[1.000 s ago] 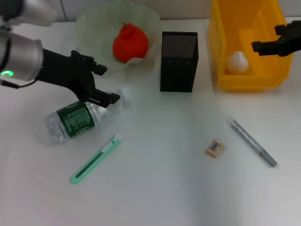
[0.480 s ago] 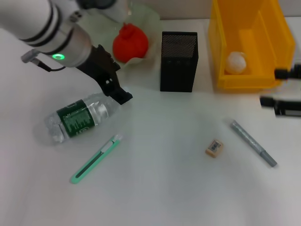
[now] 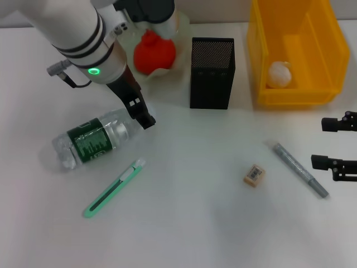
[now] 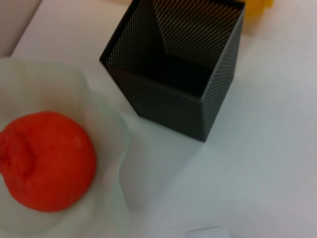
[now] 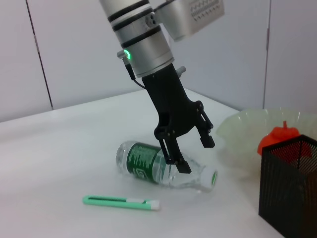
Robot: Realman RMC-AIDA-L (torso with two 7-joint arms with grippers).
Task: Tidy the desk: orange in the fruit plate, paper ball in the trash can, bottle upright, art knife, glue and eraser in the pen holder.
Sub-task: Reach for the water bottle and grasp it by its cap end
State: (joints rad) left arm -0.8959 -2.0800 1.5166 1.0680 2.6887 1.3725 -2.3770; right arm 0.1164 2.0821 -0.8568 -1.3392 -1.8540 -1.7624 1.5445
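The clear bottle (image 3: 92,139) with a green label lies on its side at the left; it also shows in the right wrist view (image 5: 163,168). My left gripper (image 3: 139,111) is open at its neck end, the fingers (image 5: 183,166) still above the neck. The orange (image 3: 154,51) sits in the pale fruit plate (image 3: 181,22). The paper ball (image 3: 280,74) lies in the yellow bin (image 3: 295,97). The green art knife (image 3: 114,188), the eraser (image 3: 254,175) and the grey glue stick (image 3: 299,168) lie on the table. My right gripper (image 3: 318,143) is open and empty, right of the glue stick.
The black mesh pen holder (image 3: 212,72) stands between the plate and the bin; the left wrist view looks down into the holder (image 4: 183,64) with the orange (image 4: 47,158) beside it. The table is white.
My left arm has swung round over the plate, its gripper staying at the bottle's neck. My right gripper has come away from the yellow bin, over to the table's right edge beside the glue stick.
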